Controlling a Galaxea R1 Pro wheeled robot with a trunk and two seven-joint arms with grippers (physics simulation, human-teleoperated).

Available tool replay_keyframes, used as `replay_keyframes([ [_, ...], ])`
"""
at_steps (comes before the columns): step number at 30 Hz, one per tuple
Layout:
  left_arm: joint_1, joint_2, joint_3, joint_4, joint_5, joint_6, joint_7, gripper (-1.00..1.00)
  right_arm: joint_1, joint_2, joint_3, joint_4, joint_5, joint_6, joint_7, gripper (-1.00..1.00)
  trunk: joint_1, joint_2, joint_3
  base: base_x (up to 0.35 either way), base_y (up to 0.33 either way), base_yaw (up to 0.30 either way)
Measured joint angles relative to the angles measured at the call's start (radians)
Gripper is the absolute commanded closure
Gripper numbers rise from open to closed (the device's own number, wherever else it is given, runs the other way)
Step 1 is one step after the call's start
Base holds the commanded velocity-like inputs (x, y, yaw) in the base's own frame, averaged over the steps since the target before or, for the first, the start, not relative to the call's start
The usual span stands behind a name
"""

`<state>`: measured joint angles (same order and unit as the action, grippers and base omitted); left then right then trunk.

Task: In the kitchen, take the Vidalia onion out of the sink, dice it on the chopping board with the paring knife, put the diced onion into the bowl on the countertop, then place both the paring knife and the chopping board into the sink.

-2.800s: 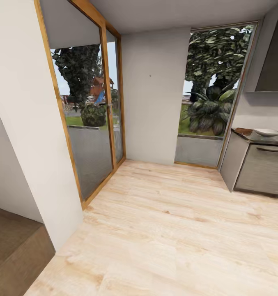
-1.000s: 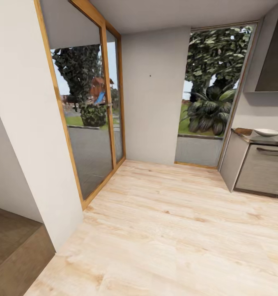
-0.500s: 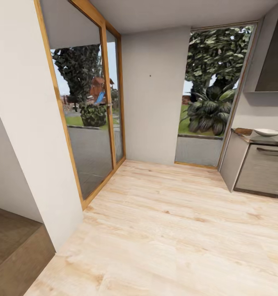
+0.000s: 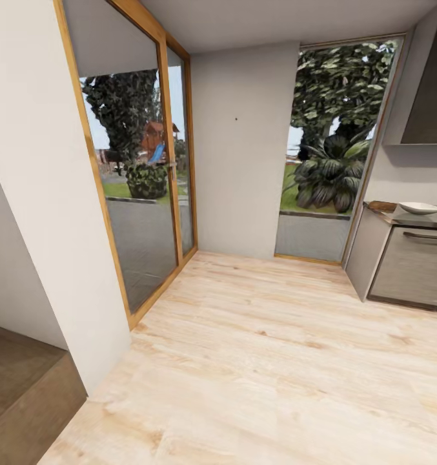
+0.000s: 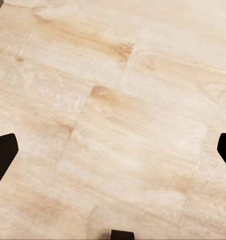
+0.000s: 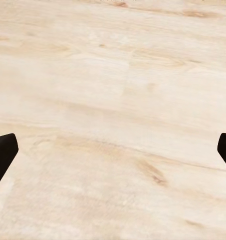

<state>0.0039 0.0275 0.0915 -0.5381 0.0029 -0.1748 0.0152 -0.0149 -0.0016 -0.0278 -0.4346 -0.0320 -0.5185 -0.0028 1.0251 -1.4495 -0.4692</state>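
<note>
Far right, one shallow glossy white bowl (image 4: 420, 208) sat on the grey countertop (image 4: 431, 219) beside one brown board (image 4: 381, 206). Both end effectors, left (image 5: 113, 150) and right (image 6: 113, 150), gaped wide over pale wood floor (image 4: 263, 361).

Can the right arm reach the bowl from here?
Probably not. The bowl sits on the countertop far across the wood floor; the right gripper hangs open over bare floor. The base likely has to drive closer first.
</note>
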Motion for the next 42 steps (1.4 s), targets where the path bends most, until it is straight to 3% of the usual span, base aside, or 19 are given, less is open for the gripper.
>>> replay_keyframes([
  [12,-0.001,0.000,-0.001,0.001,0.000,0.000,0.000,-1.00,0.000,0.001,0.000,0.000,-0.001,0.000,0.000,-1.00,0.000,0.000,0.000,-0.117,0.000,-0.040],
  [31,0.000,0.000,-0.002,0.001,-0.001,0.000,0.000,-1.00,0.000,0.002,-0.001,-0.001,-0.001,0.000,0.000,-1.00,0.000,0.000,0.000,0.005,-0.009,-0.241],
  [42,0.000,0.000,-0.002,0.002,-0.001,0.000,0.000,-1.00,0.000,0.002,-0.001,-0.001,-0.001,0.000,0.000,-1.00,0.000,0.000,0.000,0.176,-0.187,-0.244],
])
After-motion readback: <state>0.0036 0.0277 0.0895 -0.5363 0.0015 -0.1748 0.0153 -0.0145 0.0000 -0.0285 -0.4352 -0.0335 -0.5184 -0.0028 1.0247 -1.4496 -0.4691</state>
